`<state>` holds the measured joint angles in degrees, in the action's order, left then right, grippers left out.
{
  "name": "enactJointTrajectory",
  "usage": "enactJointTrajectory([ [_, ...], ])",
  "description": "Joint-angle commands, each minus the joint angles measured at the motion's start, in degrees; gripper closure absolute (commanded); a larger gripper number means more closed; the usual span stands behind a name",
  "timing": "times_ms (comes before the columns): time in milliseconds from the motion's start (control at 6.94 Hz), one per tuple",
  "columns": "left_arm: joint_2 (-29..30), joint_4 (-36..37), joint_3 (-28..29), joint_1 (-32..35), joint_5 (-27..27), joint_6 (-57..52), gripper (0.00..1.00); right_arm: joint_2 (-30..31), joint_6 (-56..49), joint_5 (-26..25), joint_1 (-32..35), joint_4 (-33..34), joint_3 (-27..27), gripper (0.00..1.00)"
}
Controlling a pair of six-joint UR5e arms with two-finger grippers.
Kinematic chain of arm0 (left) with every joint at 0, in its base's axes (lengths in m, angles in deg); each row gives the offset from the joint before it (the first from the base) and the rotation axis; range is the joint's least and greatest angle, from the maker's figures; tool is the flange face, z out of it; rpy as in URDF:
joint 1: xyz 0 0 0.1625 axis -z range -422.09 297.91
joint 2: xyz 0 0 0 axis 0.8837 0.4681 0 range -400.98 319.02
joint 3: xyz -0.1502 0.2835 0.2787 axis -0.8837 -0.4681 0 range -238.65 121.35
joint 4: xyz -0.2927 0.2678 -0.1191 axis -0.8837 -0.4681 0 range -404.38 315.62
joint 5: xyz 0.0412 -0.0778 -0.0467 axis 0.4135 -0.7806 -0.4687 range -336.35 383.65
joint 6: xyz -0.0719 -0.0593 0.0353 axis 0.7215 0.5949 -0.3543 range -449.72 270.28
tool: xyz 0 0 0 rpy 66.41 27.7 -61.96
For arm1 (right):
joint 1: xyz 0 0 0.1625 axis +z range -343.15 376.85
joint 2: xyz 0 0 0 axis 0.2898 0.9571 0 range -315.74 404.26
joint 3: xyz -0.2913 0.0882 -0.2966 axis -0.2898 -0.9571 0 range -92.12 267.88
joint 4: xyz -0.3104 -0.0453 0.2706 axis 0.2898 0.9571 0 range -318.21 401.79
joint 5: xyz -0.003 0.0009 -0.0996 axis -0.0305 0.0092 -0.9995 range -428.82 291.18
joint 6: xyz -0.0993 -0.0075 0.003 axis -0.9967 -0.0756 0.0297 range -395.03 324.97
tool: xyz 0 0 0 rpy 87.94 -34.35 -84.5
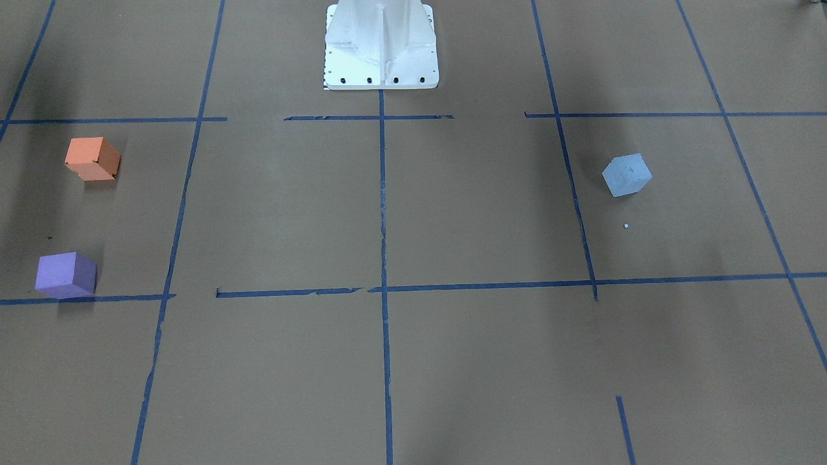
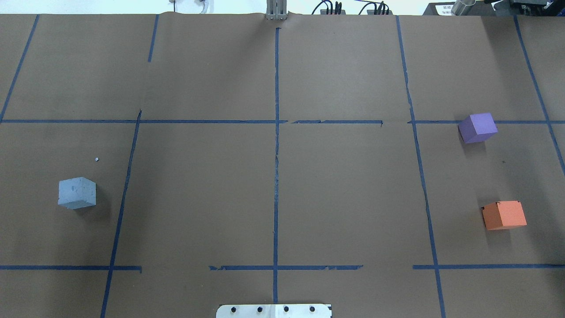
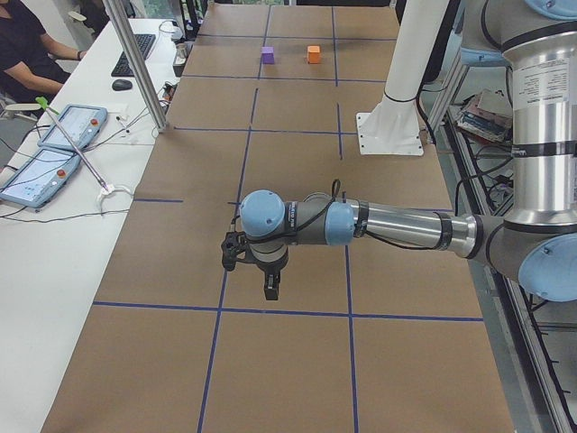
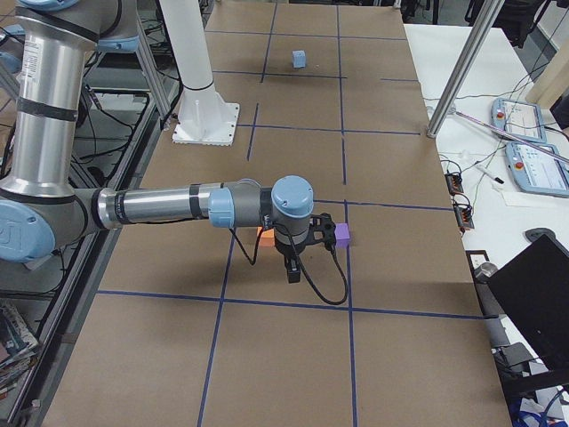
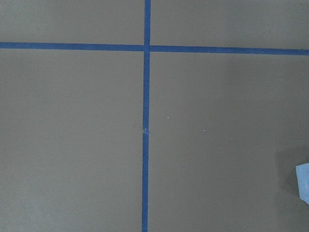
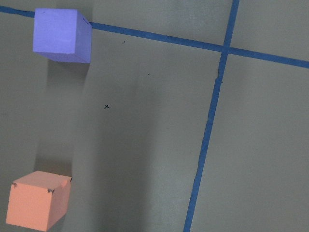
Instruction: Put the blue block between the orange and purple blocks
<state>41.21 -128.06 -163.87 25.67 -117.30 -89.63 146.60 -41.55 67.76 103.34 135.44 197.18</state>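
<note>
Black left gripper (image 3: pixel 270 293) hangs fingers-down over the brown paper (image 3: pixel 297 361) with nothing seen in it. It shows only from the side, so I cannot tell how far its jaws are parted. The left wrist camera catches no fingers, only bare paper, a tape cross (image 5: pixel 146 47) and one corner of the blue block (image 5: pixel 303 181) at the lower right edge of its view. So the block sits off to one side of the jaws, not under them.

Right gripper (image 4: pixel 292 276) likewise hangs tip-down. It too shows from the side only, so its jaw state cannot be told; nothing is visibly held.

Landmark is the white robot base (image 2: pixel 273 310).
- The blue block rests flat on the paper, well out to the base's left.
- Orange block (image 2: pixel 504 215) and purple block (image 2: pixel 478 127) are well out to the base's right. Orange is nearer the base, purple farther, with a bare gap between them.

Judgement: the left arm (image 3: pixel 397 224) is the nearer one for the pick. The block is a cube with no long axis, and its faces sit slightly askew to the tape, so the jaws likely need a small wrist turn. The drop spot lies across the base from the block.
</note>
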Motion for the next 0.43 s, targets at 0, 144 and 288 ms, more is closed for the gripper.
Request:
enactJointTrajectory([
  [0, 0.3, -7.9, -0.6, -8.3, -3.2, 7.8, 0.0, -0.5, 0.2, 0.3, -0.3, 0.0, 0.0, 0.0],
  [144, 0.4, -16.6, -0.8, -14.4, -2.7, 23.7, 0.0, -0.5, 0.4, 0.4, -0.7, -1.8, -0.1, 0.0],
  [288, 0.3, -23.6, -0.7, -17.9, -1.5, 39.5, 0.0, -0.4, 0.5, 0.5, -0.8, -3.6, -0.5, 0.0],
])
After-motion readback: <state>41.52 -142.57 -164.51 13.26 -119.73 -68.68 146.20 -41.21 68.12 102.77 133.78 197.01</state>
